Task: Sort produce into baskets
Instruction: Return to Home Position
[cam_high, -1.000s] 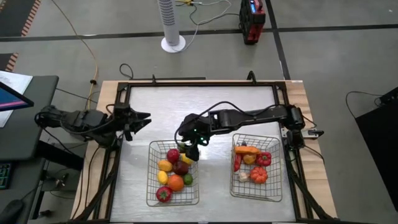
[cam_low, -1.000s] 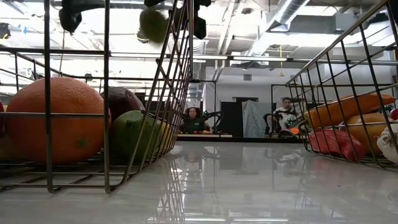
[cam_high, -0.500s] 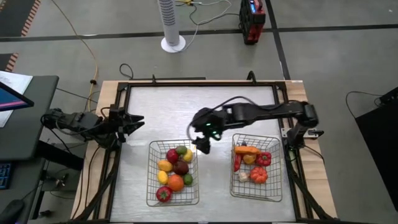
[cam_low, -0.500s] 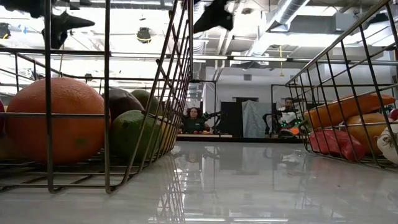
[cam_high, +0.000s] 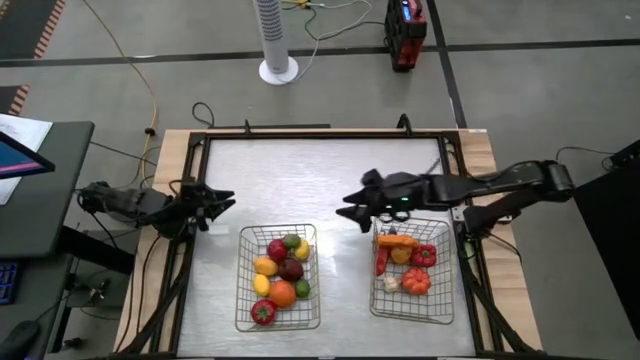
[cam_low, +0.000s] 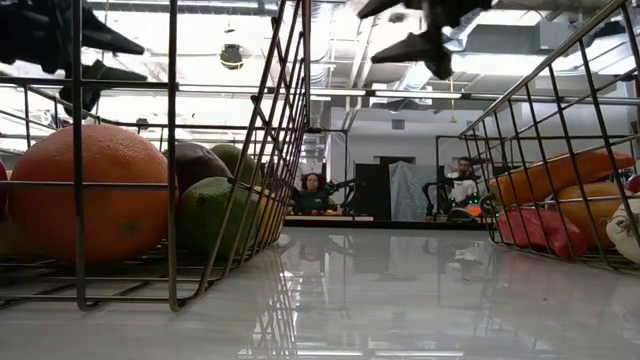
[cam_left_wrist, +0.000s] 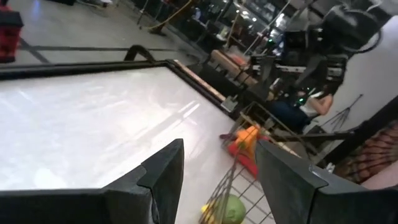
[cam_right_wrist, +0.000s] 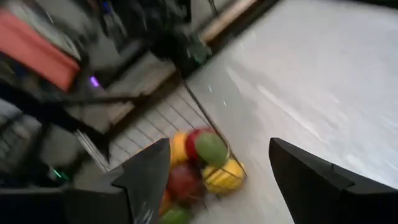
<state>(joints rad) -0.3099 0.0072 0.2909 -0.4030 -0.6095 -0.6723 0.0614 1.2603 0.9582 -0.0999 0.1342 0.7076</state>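
Since all the produce (cam_high: 283, 268) lies in the baskets (cam_high: 241, 272), the right gripper (cam_high: 350, 211), spread and empty, hangs between their far ends, while the left gripper (cam_high: 225, 200), also spread, waits at the table's (cam_high: 320, 165) left edge.

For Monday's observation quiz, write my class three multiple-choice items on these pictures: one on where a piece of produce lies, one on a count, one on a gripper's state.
1. Where does the carrot lie?
A. on the bare table
B. in the right basket
C. between a gripper's fingers

2. How many wire baskets stand on the table?
A. one
B. two
C. three

3. What state is the right gripper in?
A. shut on a lime
B. shut on nothing
C. open, holding nothing

Answers:
1 B, since the high view shows the carrot at the far end of the right basket.
2 B, as only the left basket and the right basket are there.
3 C, because its fingers are spread with nothing between them.
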